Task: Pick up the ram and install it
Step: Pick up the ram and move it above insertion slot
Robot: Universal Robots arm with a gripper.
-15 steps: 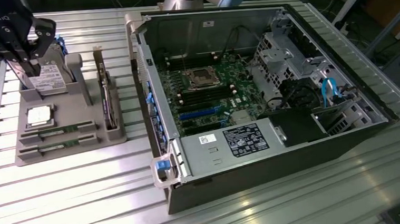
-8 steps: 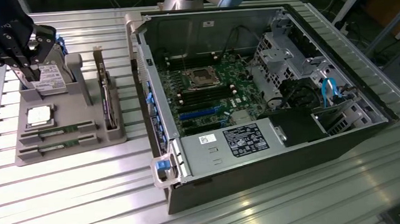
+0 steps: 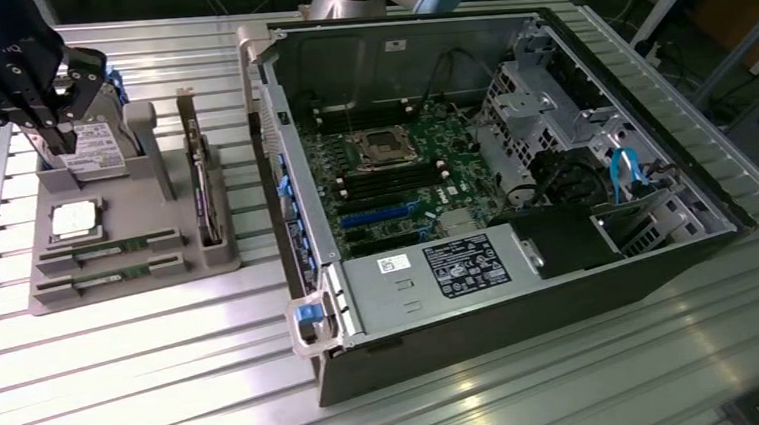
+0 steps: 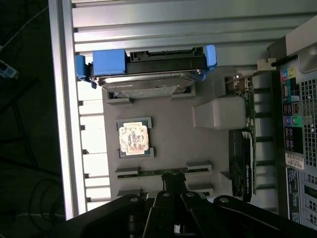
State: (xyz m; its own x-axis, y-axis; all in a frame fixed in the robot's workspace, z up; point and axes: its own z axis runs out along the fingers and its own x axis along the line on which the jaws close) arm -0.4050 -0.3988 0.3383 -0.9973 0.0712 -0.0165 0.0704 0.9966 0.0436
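Ram [image 3: 102, 254] in the grey tray [image 3: 140, 224], just beside the CPU [image 3: 75, 219]. Sits between 2 end holders, with an identical second stick [image 3: 101, 279] parallel on the side away from the CPU. Gripper [image 3: 59, 143] above the tray's ram end; hovers high, away from the hard drive [image 3: 92, 157], jaws pressed together. Open computer case [image 3: 396, 56] at the exterior view's right.

Open computer case [image 3: 382, 52] beside grey tray [image 3: 139, 217] holding CPU [image 3: 75, 219].
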